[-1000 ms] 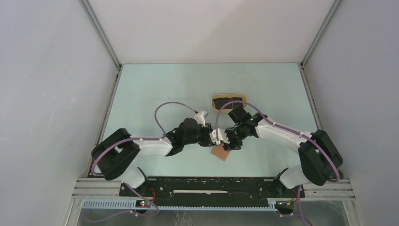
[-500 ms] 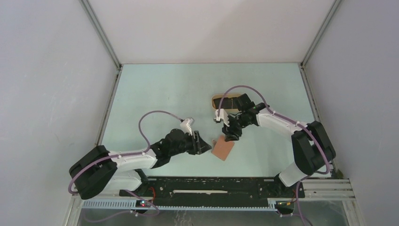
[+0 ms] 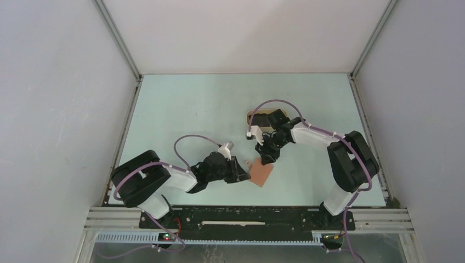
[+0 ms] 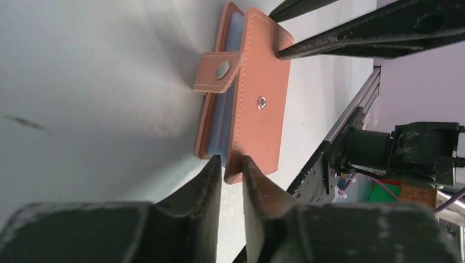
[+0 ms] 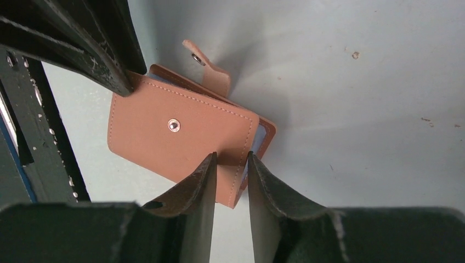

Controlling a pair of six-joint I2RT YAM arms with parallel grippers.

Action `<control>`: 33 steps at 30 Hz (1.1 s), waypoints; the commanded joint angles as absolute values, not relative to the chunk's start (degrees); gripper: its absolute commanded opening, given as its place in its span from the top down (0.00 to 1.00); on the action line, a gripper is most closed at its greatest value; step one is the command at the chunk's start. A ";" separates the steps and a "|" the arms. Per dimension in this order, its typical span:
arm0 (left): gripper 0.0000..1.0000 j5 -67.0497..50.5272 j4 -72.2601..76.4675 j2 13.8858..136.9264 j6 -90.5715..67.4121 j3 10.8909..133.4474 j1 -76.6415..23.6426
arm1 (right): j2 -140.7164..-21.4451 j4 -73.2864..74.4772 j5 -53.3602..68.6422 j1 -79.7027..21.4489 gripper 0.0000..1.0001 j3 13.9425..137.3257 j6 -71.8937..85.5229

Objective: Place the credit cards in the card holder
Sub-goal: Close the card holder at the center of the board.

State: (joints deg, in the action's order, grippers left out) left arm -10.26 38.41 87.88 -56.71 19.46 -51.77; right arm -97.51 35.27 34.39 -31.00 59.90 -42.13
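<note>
Centrally 1 card holder point(image 3: 261, 174) (strap loose); left pincer point(image 4: 230, 161), right pincer point(image 5: 230, 159) at edges.

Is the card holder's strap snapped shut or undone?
Undone: the card holder is folded, but its strap tab sticks out loose, clear of the stud.

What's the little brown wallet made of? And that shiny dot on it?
The card holder looks like matte tan leather or faux leather: stitched edges, soft bent strap. The snap stud looks like shiny metal, since it glints silver.
</note>
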 commanded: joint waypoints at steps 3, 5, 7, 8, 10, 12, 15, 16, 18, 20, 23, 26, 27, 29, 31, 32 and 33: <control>0.90 -13.37 41.03 91.81 -56.81 24.98 -51.74 | -97.34 36.86 34.69 -30.50 0.71 62.40 -38.53; 0.99 -13.94 39.77 92.94 -56.08 25.93 -51.14 | -97.74 37.87 34.86 -30.43 0.75 62.97 -38.26; 1.00 -14.14 37.93 93.40 -55.04 26.50 -50.03 | -98.15 38.84 35.16 -30.14 0.77 63.34 -37.90; 1.00 -13.89 36.51 93.38 -54.23 26.79 -49.31 | -98.23 39.10 35.28 -29.93 0.77 63.48 -37.74; 1.00 -13.80 33.48 93.05 -52.33 27.61 -47.81 | -98.15 39.59 35.77 -29.31 0.77 63.52 -37.62; 1.00 -13.94 30.20 92.72 -50.09 28.86 -46.44 | -97.80 39.98 36.54 -28.57 0.77 63.50 -37.62; 1.00 -14.51 26.07 93.08 -47.22 31.27 -44.11 | -97.35 40.97 37.97 -27.67 0.77 63.60 -37.75; 1.00 -15.21 25.50 93.33 -46.86 31.93 -43.43 | -97.24 41.34 38.45 -27.50 0.77 63.51 -37.86; 1.00 -15.24 23.35 93.59 -45.97 33.55 -42.59 | -97.30 42.19 39.24 -27.45 0.77 63.60 -38.13; 1.00 -14.90 21.55 93.69 -45.10 34.94 -42.18 | -97.63 43.08 40.11 -27.51 0.76 63.55 -38.52; 1.00 -14.34 20.47 93.40 -44.57 35.44 -42.01 | -98.06 43.90 40.79 -27.51 0.73 63.57 -38.88; 0.99 -13.35 19.88 92.47 -44.52 35.32 -41.53 | -98.06 45.05 41.97 -27.36 0.68 63.56 -39.28; 0.98 -12.90 19.31 91.86 -44.16 35.45 -41.31 | -97.90 45.60 42.60 -27.34 0.67 63.50 -39.50; 0.92 -11.32 16.98 89.94 -42.80 36.43 -41.10 | -97.47 46.75 43.83 -27.20 0.64 63.49 -40.01; 0.88 -10.85 14.90 88.46 -41.26 37.67 -41.08 | -96.77 47.61 44.20 -27.05 0.60 63.51 -40.37; 0.86 -10.97 13.99 87.67 -40.51 37.84 -41.09 | -96.34 47.66 44.14 -26.88 0.56 63.35 -40.41; 0.85 -11.01 13.36 86.82 -39.91 37.77 -41.12 | -95.48 47.63 43.89 -26.64 0.52 63.09 -40.58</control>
State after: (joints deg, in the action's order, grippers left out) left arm -15.88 16.82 90.91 -44.75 34.54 -41.82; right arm -97.86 44.80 38.50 -26.61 62.30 -39.77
